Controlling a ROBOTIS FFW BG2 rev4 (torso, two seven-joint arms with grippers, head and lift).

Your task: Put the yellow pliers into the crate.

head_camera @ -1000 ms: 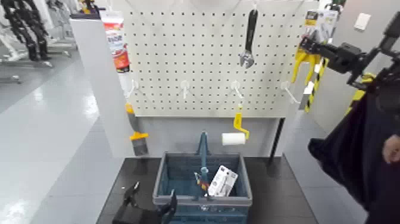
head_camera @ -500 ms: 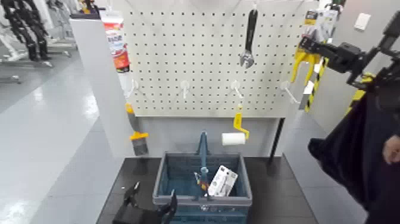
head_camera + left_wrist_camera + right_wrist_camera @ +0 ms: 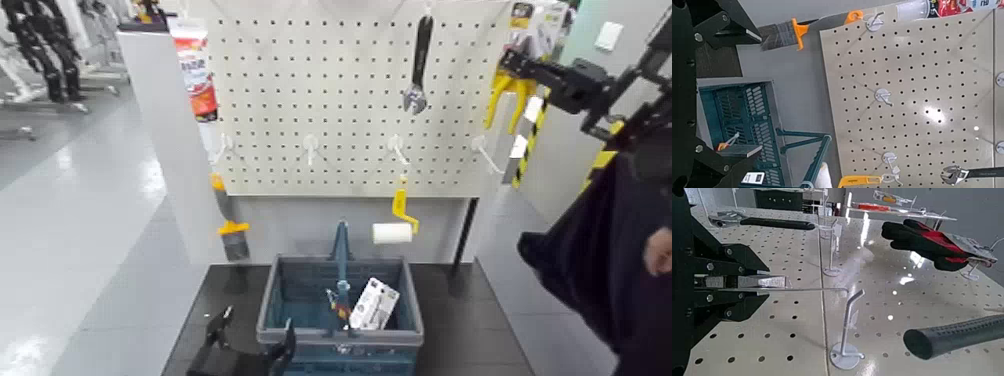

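Observation:
The yellow pliers (image 3: 506,96) on their printed card hang at the pegboard's upper right edge. My right gripper (image 3: 518,64) is at the card, just above the yellow handles, and looks shut on it. In the right wrist view its fingers (image 3: 727,282) press together on a thin edge, which runs out from them, and the pliers are hidden. The blue-grey crate (image 3: 340,338) stands on the dark table below the board and also shows in the left wrist view (image 3: 738,110). My left gripper (image 3: 248,348) is open and empty beside the crate's near left corner.
On the pegboard (image 3: 330,110) hang a black wrench (image 3: 418,60), a yellow-handled paint roller (image 3: 396,226), a flat brush (image 3: 230,225) and a tube (image 3: 195,70). A white box (image 3: 375,303) lies in the crate. A person in dark clothes (image 3: 610,260) stands at the right.
My right gripper has moved up and slightly left, and the pliers and their card have moved with it. The left arm and crate have not moved.

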